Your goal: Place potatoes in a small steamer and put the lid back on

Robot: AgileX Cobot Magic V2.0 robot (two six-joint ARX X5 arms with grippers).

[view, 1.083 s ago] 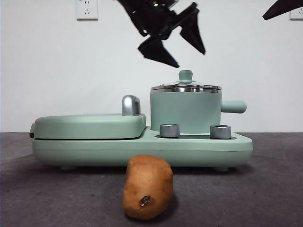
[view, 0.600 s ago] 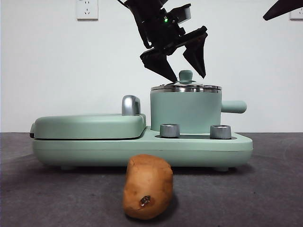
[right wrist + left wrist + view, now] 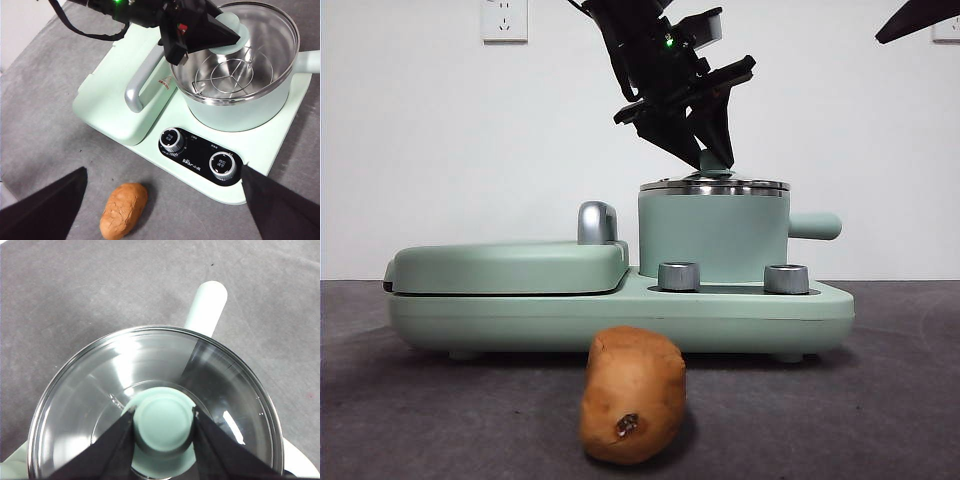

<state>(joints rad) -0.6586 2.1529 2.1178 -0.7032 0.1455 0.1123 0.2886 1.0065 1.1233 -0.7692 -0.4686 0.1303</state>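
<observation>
Left wrist view: left gripper (image 3: pixel 162 422) seen closed onto mint knob (image 3: pixel 163 421) of the lid (image 3: pixel 150 390), one jaw pressed to each side; lid seated on small steamer (image 3: pixel 712 238), steel rim level; side handle (image 3: pixel 206 307) pointing away. Right wrist view: right gripper (image 3: pixel 160 200) held high above table (image 3: pixel 45 115), waiting, jaws spread wide; potato (image 3: pixel 123 210) lying on table in front of cooker base (image 3: pixel 150 145), well apart from steamer; wire rack (image 3: pixel 225 77) visible through glass. Judged: lid removal in hand; advised to lift straight up with squeeze kept centred on knob, since smooth round knob likely to slip if tilted; lid to be set down clear of potato.
</observation>
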